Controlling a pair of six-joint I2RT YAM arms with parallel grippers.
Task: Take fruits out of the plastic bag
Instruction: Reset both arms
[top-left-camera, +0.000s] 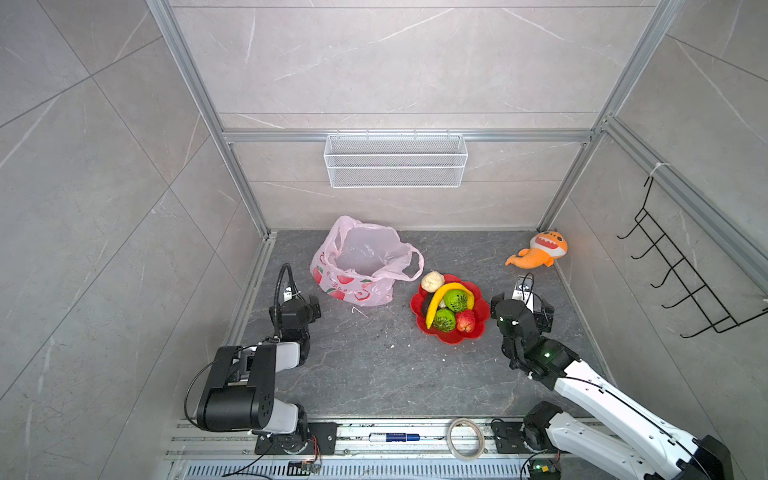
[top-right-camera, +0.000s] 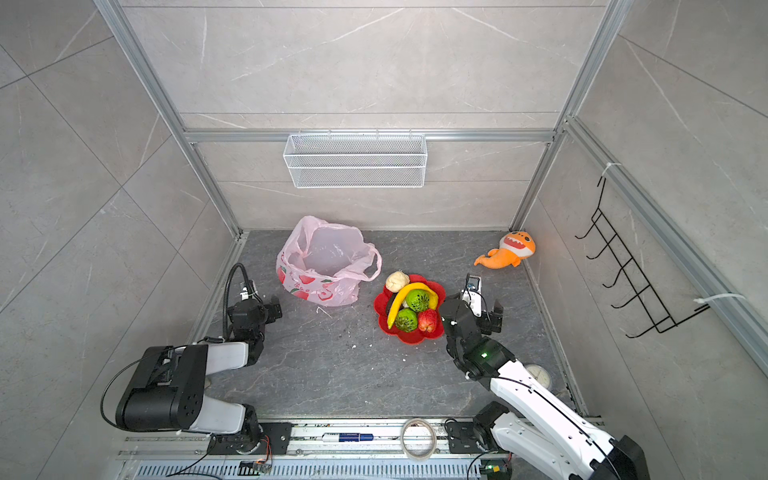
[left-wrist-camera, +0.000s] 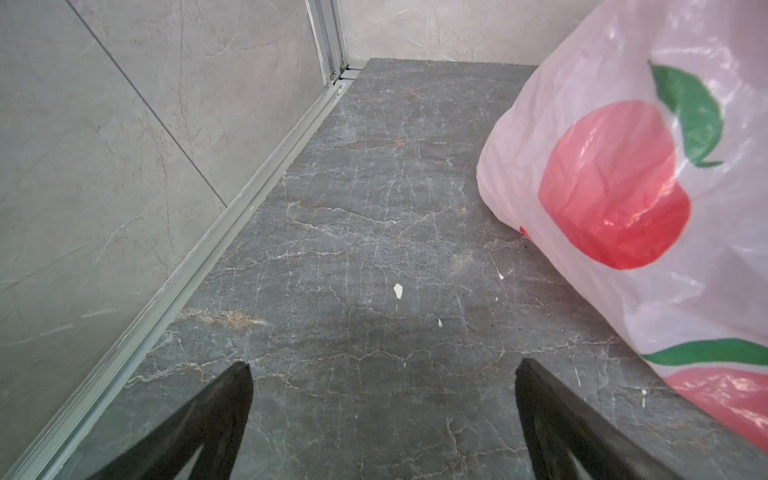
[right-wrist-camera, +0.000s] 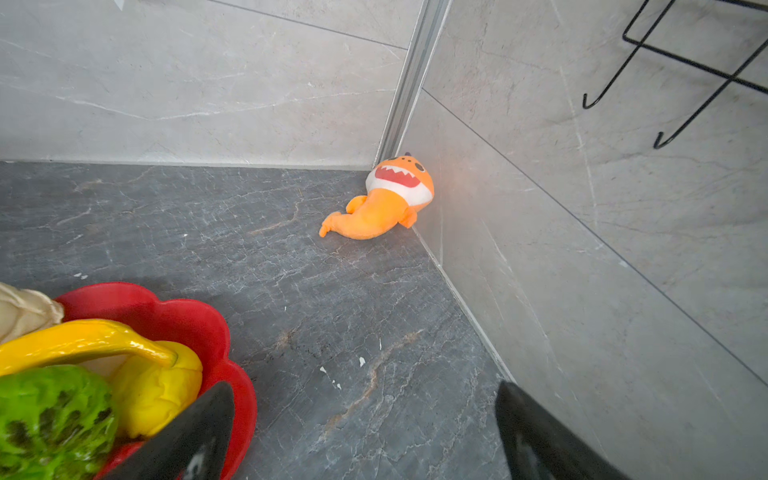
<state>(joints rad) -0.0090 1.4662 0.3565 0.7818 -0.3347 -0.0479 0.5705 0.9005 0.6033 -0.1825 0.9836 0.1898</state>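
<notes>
The pink plastic bag (top-left-camera: 365, 262) (left-wrist-camera: 623, 187) with red apple prints stands at the back left, its mouth open; I see no fruit inside it. The fruits lie piled on a red flower-shaped plate (top-left-camera: 478, 332) (right-wrist-camera: 166, 307): a banana (top-left-camera: 440, 297), two green balls (top-left-camera: 456, 300), a red apple (top-left-camera: 466, 321) and a beige lump (top-left-camera: 432, 281). My left gripper (top-left-camera: 299, 301) (left-wrist-camera: 382, 365) hangs open over bare floor just left of the bag. My right gripper (top-left-camera: 523, 305) (right-wrist-camera: 361, 388) is open and empty just right of the plate, one finger overlapping the plate's rim in the wrist view.
An orange plush shark (top-left-camera: 540, 249) (right-wrist-camera: 382, 203) lies in the back right corner. A white wire basket (top-left-camera: 395, 160) hangs on the back wall, a black hook rack (top-left-camera: 681, 270) on the right wall. A tape roll (top-left-camera: 465, 438) and a marker (top-left-camera: 392, 437) lie on the front rail.
</notes>
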